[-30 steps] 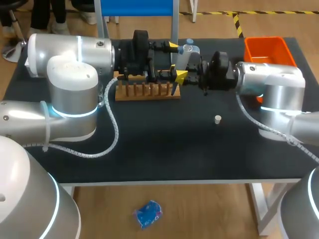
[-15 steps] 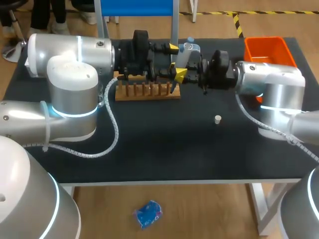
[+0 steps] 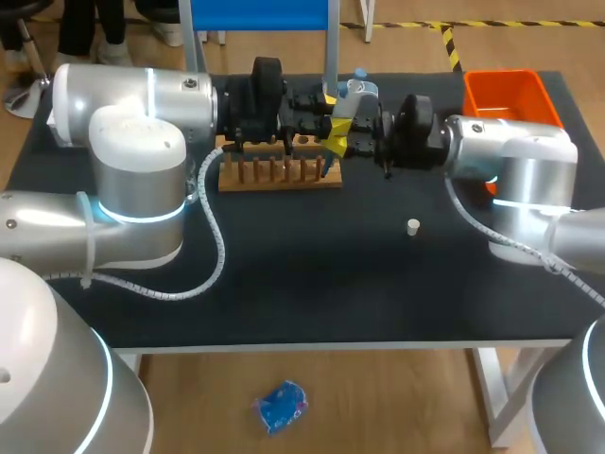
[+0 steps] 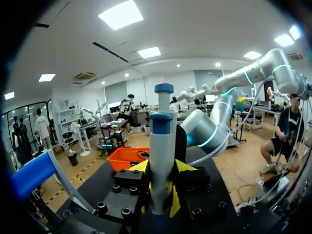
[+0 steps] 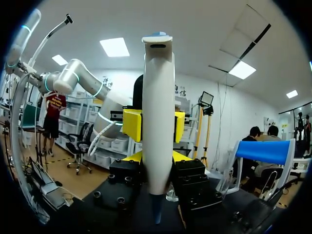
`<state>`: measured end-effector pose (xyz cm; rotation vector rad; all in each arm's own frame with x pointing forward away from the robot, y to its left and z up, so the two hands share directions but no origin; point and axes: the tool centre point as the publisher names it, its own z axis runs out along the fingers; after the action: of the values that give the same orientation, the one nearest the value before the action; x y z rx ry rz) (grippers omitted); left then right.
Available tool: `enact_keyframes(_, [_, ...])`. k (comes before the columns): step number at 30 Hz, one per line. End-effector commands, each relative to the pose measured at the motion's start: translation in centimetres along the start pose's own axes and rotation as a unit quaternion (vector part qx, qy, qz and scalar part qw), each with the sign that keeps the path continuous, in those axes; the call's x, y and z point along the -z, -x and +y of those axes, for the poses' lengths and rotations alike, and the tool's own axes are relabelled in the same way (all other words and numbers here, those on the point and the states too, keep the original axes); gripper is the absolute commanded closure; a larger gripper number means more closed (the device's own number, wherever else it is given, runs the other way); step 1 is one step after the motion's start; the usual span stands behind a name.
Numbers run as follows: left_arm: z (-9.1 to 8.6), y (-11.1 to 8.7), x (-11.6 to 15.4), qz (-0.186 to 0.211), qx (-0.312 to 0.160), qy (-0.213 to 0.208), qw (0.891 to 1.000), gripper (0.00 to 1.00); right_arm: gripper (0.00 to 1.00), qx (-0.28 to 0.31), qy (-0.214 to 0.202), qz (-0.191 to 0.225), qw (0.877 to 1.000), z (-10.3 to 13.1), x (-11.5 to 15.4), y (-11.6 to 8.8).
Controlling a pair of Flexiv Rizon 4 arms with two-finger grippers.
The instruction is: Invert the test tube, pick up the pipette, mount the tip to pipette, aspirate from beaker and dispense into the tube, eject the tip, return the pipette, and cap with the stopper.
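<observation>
Pipette caught between both grippers at the rack's end

The right gripper (image 5: 157,158) is clenched on the pipette (image 5: 157,107). The left gripper (image 4: 162,170) sits round the same body, and it has only just gripped it. My worry is that an early release by the right would drop the pipette onto the wooden rack (image 3: 281,175), or that two tight holds pulling apart would wrench it. On the black table (image 3: 312,274) the white stopper (image 3: 413,226) stands well apart, with an orange bin (image 3: 506,95) at the far right corner.
</observation>
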<state>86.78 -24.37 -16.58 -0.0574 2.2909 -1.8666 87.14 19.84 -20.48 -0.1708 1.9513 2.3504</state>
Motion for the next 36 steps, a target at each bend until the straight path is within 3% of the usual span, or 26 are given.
enact_keyframes(1, [0.0,-0.1,0.0,-0.002,0.000,-0.001,1.000,1.00,0.69,0.000,-0.003,-0.002,1.000,0.0,0.0,0.0])
enact_keyframes(2, [0.0,-0.1,0.0,-0.002,0.000,-0.001,1.000,1.00,0.08,0.001,-0.005,-0.003,1.000,0.0,0.0,0.0])
enact_keyframes(3, [0.0,-0.1,0.0,-0.002,0.000,-0.001,1.000,1.00,0.00,0.002,-0.007,-0.004,1.000,0.0,0.0,0.0])
enact_keyframes(12, [0.0,-0.1,0.0,-0.002,0.000,-0.001,1.000,1.00,0.00,0.002,-0.031,-0.007,0.999,-0.2,1.0,0.1])
enact_keyframes(19, [0.0,-0.1,0.0,-0.002,0.000,-0.001,1.000,1.00,0.00,-0.005,-0.068,-0.010,0.998,-0.9,4.0,0.4])
enact_keyframes(27, [0.0,-0.1,0.0,-0.002,0.000,-0.001,1.000,1.00,0.00,-0.015,-0.107,-0.037,0.993,-1.5,10.3,0.1])
enact_keyframes(36, [0.0,-0.1,0.0,-0.002,0.000,-0.001,1.000,1.00,0.00,-0.022,-0.138,-0.036,0.990,-2.6,17.2,-0.7])
